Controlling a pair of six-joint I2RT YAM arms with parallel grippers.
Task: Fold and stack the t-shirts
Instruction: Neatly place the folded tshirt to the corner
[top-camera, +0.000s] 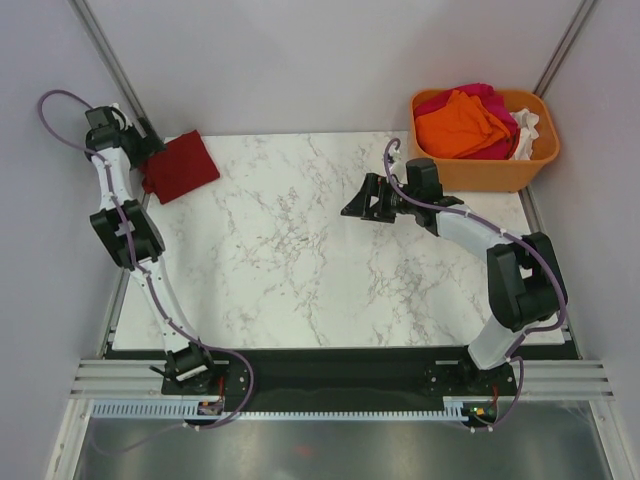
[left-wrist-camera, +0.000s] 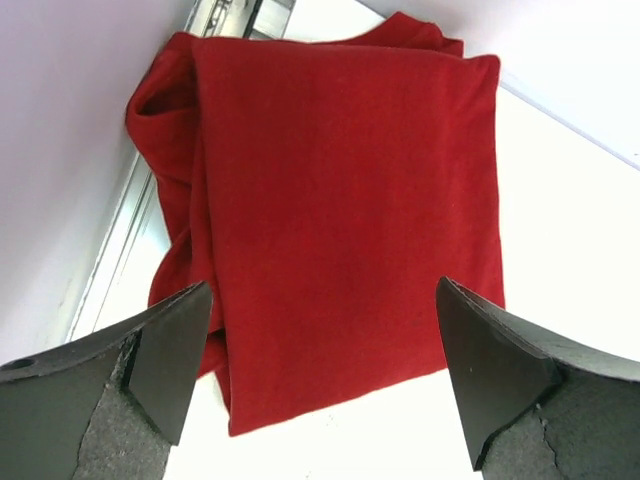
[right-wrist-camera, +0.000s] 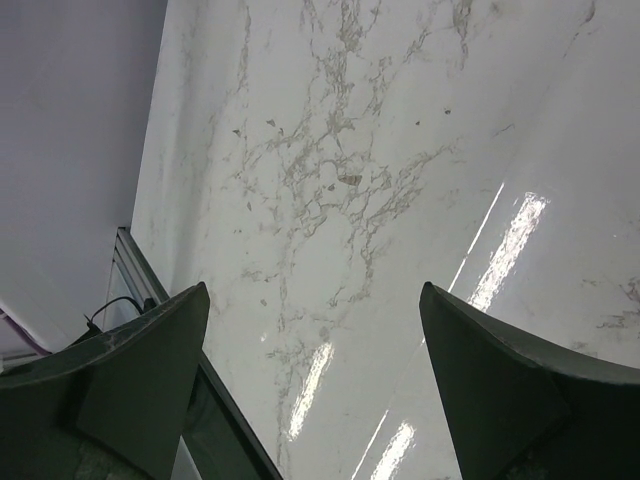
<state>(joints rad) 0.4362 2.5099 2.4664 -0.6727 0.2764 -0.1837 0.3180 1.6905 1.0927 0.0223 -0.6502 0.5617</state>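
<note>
Nearest us, the left jaws gape wide and empty above the folded dark red cloth t-shirt (left-wrist-camera: 340, 200) at the white marbled worktop's (top-camera: 300, 250) far left corner. We see the right jaws equally wide, holding nothing; orange, magenta and white shirts (top-camera: 460, 125) fill the far-right orange plastic tub (top-camera: 480, 172).

White marble-veined desk (top-camera: 290, 270), orange plastic tub (top-camera: 480, 173) at its far right corner, pale grey walls (top-camera: 330, 60) behind, slotted metal rail (top-camera: 110, 379) along the near edge.
</note>
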